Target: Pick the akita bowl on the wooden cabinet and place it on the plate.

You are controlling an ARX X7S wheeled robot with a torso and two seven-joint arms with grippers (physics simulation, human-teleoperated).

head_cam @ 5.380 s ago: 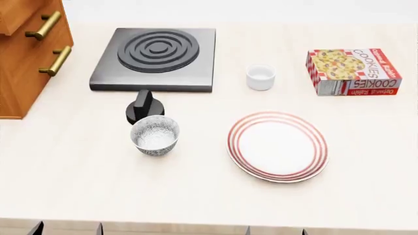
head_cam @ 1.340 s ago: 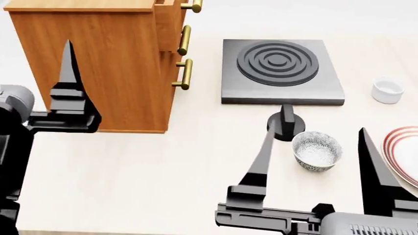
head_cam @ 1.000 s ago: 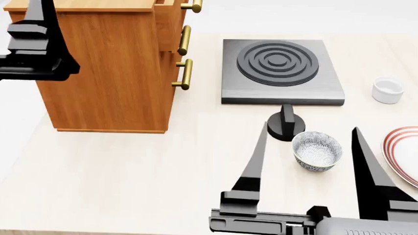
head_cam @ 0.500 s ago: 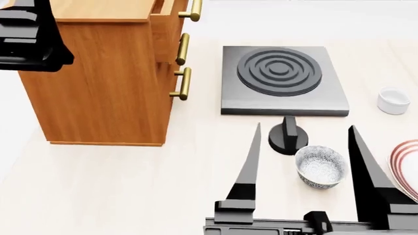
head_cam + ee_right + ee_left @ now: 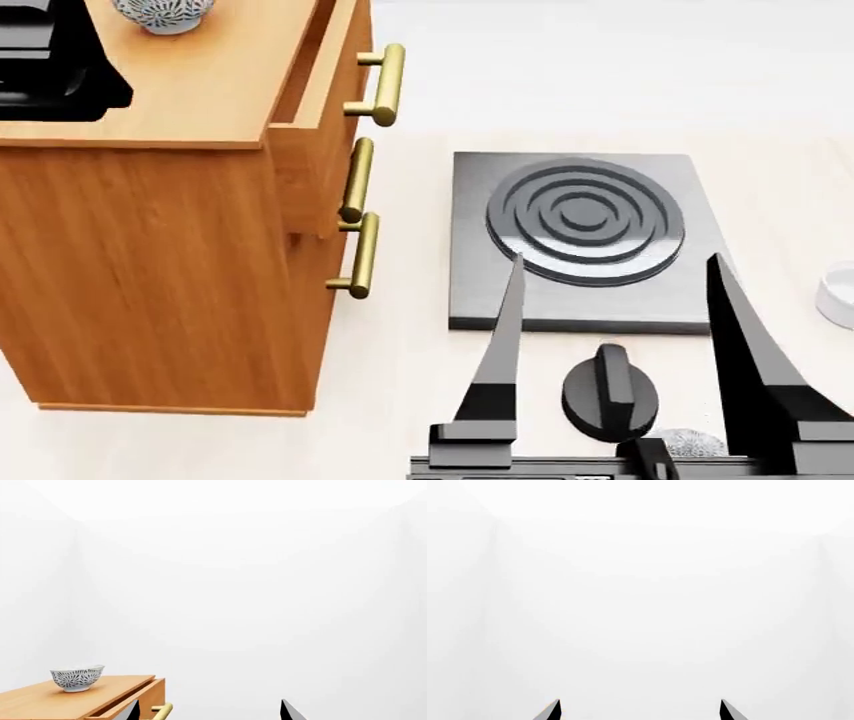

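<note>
The akita bowl [image 5: 162,12] [image 5: 77,678], white with a fine blue-grey pattern, stands on the flat top of the wooden cabinet [image 5: 174,230] [image 5: 100,696]. My left gripper [image 5: 640,711] is open and faces only a blank white wall; its dark body [image 5: 54,70] hangs over the cabinet top, beside the bowl. My right gripper [image 5: 615,258] [image 5: 210,711] is open and empty, raised to about the height of the cabinet top, facing mostly the blank wall. The plate is out of view.
A dark stove plate [image 5: 581,235] lies right of the cabinet, with a black knob [image 5: 610,392] in front. A second patterned bowl [image 5: 691,442] peeks out at the bottom edge. A white cup [image 5: 841,295] sits far right. The cabinet's brass handles [image 5: 358,180] stick out.
The head view has risen, bringing the cabinet top and its bowl into sight. The table bowl now shows at the bottom edge and the plate has left the view.
</note>
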